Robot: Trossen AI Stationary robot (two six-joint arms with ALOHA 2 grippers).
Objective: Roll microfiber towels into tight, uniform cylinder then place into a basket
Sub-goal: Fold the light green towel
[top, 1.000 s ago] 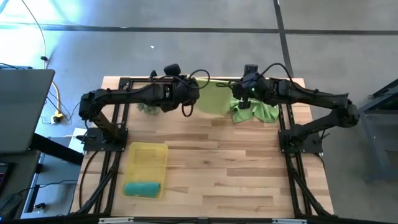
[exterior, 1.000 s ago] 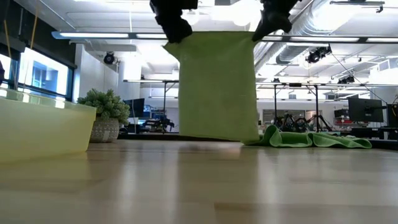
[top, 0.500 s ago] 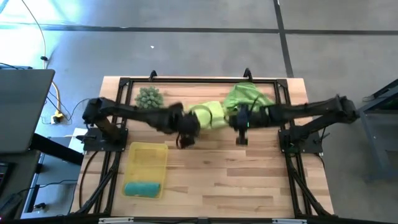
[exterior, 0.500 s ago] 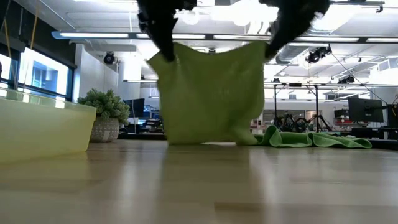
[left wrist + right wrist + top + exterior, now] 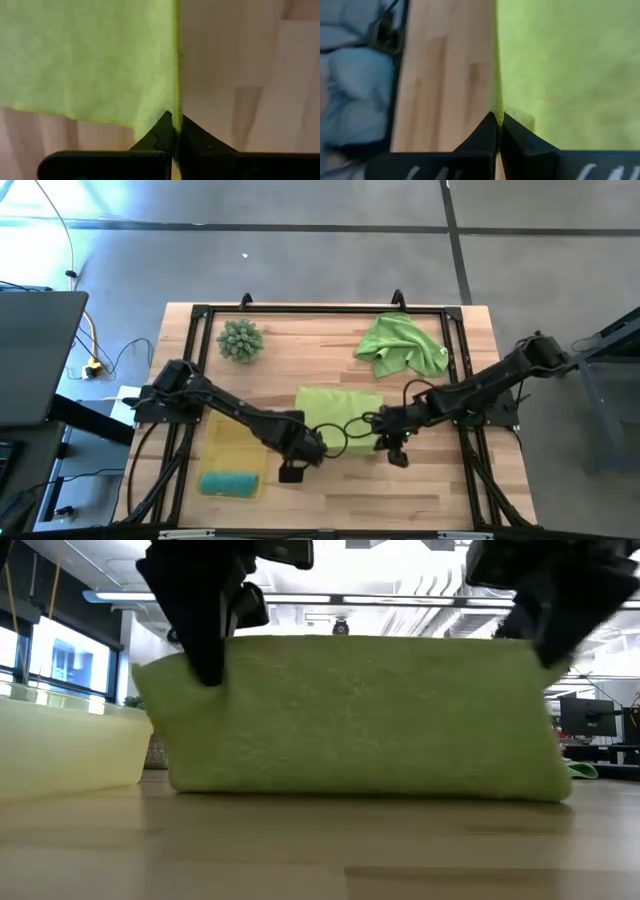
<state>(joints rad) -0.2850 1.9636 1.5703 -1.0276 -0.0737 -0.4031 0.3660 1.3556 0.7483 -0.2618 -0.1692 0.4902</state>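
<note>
**Lime green towel stretched low over the surface between two clenched pincers**

No readable brand, label or writing anywhere; pale butcher-block wooden surface (image 5: pixel 400 490) inside a black frame, on a grey concrete floor; beyond it, at table height, a bright open workshop with strip lights, ceiling ducts and windows.

Left pincer (image 5: pixel 291 470) near the front middle of the surface, fingers pressed together on one front corner of a lime green towel (image 5: pixel 338 412); seen from its own wrist, fingertips meeting on the towel's edge (image 5: pixel 172 122). Right pincer (image 5: pixel 397 454) just right of centre, likewise clamped on the other front corner (image 5: pixel 496 117). Towel hanging between both, top edge taut, lower edge touching the wood (image 5: pixel 360 715), the rest lying flat toward the back.

Second lime green towel (image 5: pixel 402 346) crumpled at the back right, well apart; teal towel (image 5: pixel 230 482), rolled, in the front end of the yellow basket (image 5: pixel 236 432) at the front left; spiky pale-green potted plant at the back left.
</note>
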